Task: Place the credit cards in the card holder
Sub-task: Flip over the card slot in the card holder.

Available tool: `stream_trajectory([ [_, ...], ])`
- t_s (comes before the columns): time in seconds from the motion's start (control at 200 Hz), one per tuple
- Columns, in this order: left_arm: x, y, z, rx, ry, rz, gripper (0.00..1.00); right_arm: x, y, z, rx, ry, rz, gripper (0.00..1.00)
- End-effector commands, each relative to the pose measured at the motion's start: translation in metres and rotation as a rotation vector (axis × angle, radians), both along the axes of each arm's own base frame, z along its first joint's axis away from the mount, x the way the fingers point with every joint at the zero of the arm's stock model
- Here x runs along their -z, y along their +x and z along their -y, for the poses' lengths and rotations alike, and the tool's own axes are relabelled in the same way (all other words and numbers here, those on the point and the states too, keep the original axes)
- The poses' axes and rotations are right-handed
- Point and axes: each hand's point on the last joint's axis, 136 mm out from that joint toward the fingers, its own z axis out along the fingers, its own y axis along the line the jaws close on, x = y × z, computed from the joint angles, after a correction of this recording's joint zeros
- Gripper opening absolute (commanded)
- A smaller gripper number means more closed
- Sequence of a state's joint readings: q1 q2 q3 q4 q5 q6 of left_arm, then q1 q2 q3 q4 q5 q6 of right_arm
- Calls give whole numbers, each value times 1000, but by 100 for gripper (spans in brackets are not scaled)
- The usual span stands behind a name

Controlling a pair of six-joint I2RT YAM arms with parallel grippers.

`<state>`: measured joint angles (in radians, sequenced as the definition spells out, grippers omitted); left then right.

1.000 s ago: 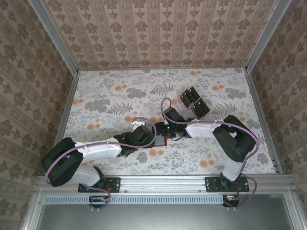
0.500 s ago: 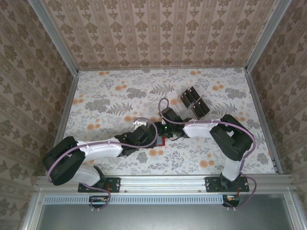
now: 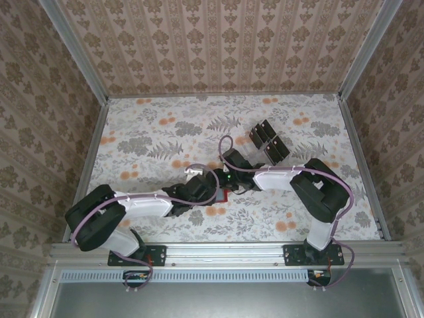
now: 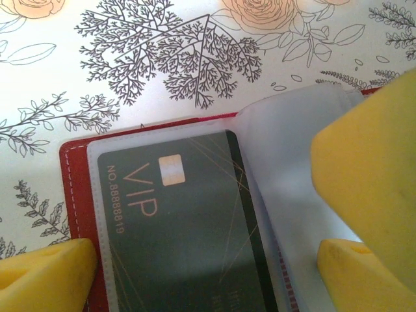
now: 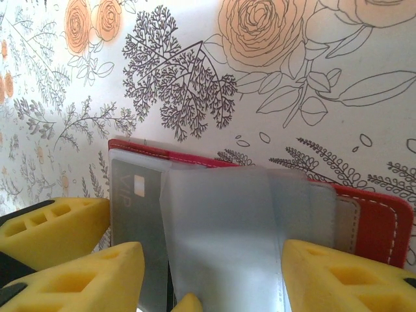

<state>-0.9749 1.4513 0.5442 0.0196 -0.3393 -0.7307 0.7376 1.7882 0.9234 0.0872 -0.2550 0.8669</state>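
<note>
On the floral tablecloth (image 3: 152,132), your red card holder (image 4: 75,175) lies open at centre, a VIP card (image 4: 175,221) sleeved inside. Your left gripper (image 4: 205,260) straddles it, wide open and empty. Your right gripper (image 5: 211,273) stands half-spread around a lifted clear sleeve (image 5: 221,227); you can't tell whether it grips.

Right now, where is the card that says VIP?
Left wrist view, lower left: the VIP card lies inside a clear sleeve of the open red card holder.

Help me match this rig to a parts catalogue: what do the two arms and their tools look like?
Both the left arm and right arm have white shells between bulky black joints, each trailed by a looping lilac cable. A small green light glows near the right wrist. The left tool and right tool carry chunky yellow fingers with triangular recesses.
</note>
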Motion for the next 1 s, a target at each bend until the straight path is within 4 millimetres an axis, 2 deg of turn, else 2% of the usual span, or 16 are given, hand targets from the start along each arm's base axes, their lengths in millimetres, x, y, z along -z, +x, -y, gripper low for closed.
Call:
stream_trajectory([
  [0.0,19,-11,-21,-49,54,-50,96,-5,-6,7,-6,-17,-3,60],
  [0.565,26,-12,-28,-62,64,-65,96,12,-10,13,3,-49,-31,60],
  [0.825,29,-12,-32,-71,67,-70,95,11,-12,16,6,-46,-26,60],
  [0.995,29,-12,-33,-72,68,-72,95,18,-16,20,7,-62,-42,60],
])
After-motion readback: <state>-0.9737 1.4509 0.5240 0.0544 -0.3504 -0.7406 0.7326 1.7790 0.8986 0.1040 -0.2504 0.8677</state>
